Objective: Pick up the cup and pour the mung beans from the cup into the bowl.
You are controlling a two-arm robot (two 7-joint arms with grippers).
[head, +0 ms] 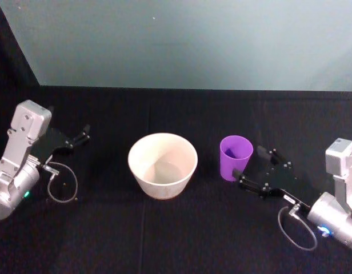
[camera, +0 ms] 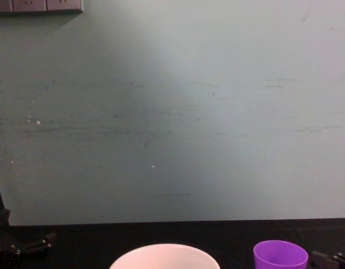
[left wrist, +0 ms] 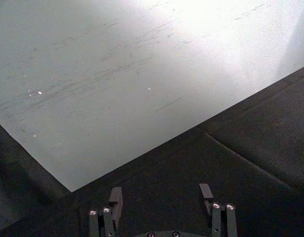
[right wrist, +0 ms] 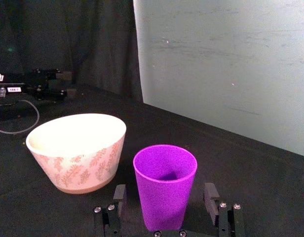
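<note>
- The cup stands upright on the bench, just beside the bowl at the bowl's 3 o'clock. They are not touching.
- The right end effector sits at the cup's 4 o'clock, spread wide and holding nothing. The right wrist view puts its fingers on either side of the cup, with a gap on each side.
- The left end effector is parked at the bench's 9 o'clock, open and empty.
- Expect light, thin, smooth plastic that may flex, so squeeze gently at mid-wall. The upward flare should help stop it slipping down.
- The right wrist view gives you a leaf print on the bowl's outer wall. In the head view that wall looks plain.
- The cup's inside is shadowed, so you can't tell the bean level.
</note>
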